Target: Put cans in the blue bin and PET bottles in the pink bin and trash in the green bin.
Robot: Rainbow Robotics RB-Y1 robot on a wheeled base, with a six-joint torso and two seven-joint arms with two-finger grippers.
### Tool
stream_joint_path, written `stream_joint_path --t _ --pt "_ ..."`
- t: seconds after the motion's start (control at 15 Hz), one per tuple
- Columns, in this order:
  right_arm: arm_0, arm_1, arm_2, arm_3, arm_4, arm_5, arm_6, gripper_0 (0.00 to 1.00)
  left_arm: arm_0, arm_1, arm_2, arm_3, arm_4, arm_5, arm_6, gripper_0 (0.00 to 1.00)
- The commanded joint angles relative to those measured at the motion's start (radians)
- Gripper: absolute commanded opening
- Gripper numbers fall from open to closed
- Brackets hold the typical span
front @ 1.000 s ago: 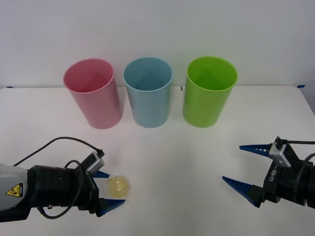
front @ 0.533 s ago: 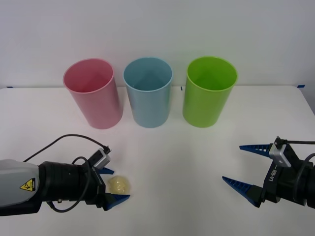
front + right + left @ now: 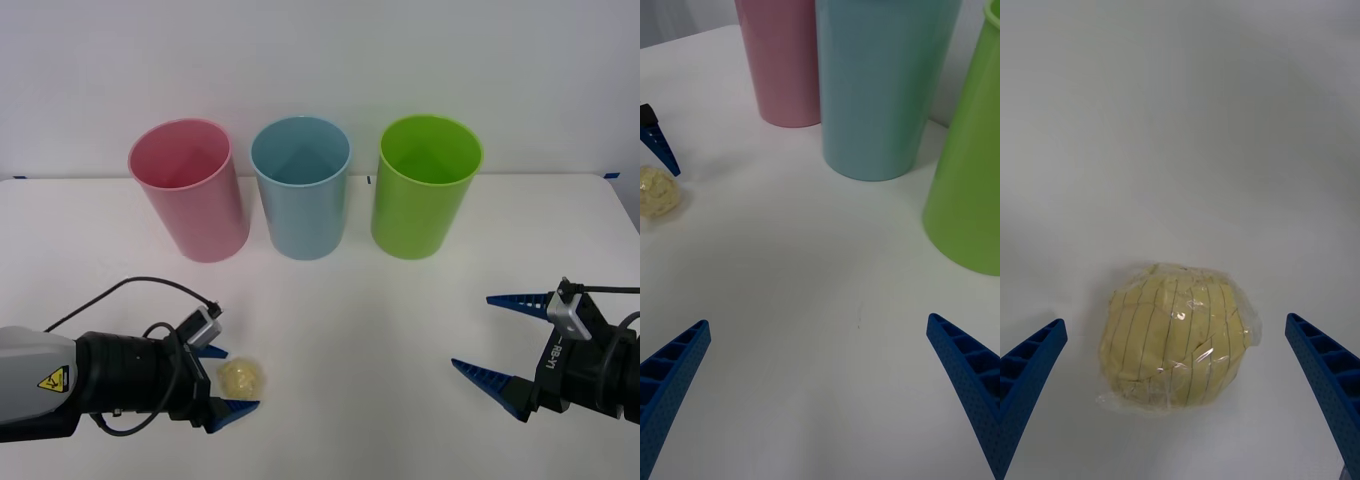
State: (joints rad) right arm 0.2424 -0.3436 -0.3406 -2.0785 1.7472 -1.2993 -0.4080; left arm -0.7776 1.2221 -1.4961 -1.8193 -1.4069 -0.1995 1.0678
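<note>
The trash [image 3: 243, 378] is a small crumpled pale-yellow ball in clear wrap, lying on the white table near its front left; it also shows as trash [image 3: 1178, 343] and trash [image 3: 656, 191]. My left gripper [image 3: 222, 382] is open, its blue fingers on either side of the ball without touching it. At the front right my right gripper [image 3: 500, 340] stands open and idle, nothing between its fingers. The pink bin [image 3: 190, 190], blue bin [image 3: 301, 187] and green bin [image 3: 424, 186] stand upright in a row at the back.
The white table [image 3: 350, 330] has bare surface between the bins and the grippers. A black cable [image 3: 130, 287] loops over the left arm. A pale wall rises behind the bins.
The left gripper slid forward around the ball during the last second, then eased back slightly. The ball stayed put. The right arm has not moved.
</note>
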Motion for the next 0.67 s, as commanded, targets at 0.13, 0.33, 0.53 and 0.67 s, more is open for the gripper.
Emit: stream_joint_path --t 0.13,0.33,0.53,0.67 --pt "0.0 0.0 0.0 0.0 0.0 0.0 0.0 1.0 0.0 -0.013 -0.004 0.005 -0.004 0.0 -0.002 1.0" --pt "0.0 0.0 0.0 0.0 0.0 0.0 0.0 1.0 0.006 -0.027 -0.004 0.015 -0.012 0.0 -0.002 1.0" --pt "0.0 0.0 0.0 0.0 0.0 0.0 0.0 1.0 0.006 -0.042 -0.004 0.029 -0.021 0.0 -0.002 0.91" --pt "0.0 0.0 0.0 0.0 0.0 0.0 0.0 1.0 0.006 -0.049 -0.004 0.038 -0.026 0.0 0.001 0.51"
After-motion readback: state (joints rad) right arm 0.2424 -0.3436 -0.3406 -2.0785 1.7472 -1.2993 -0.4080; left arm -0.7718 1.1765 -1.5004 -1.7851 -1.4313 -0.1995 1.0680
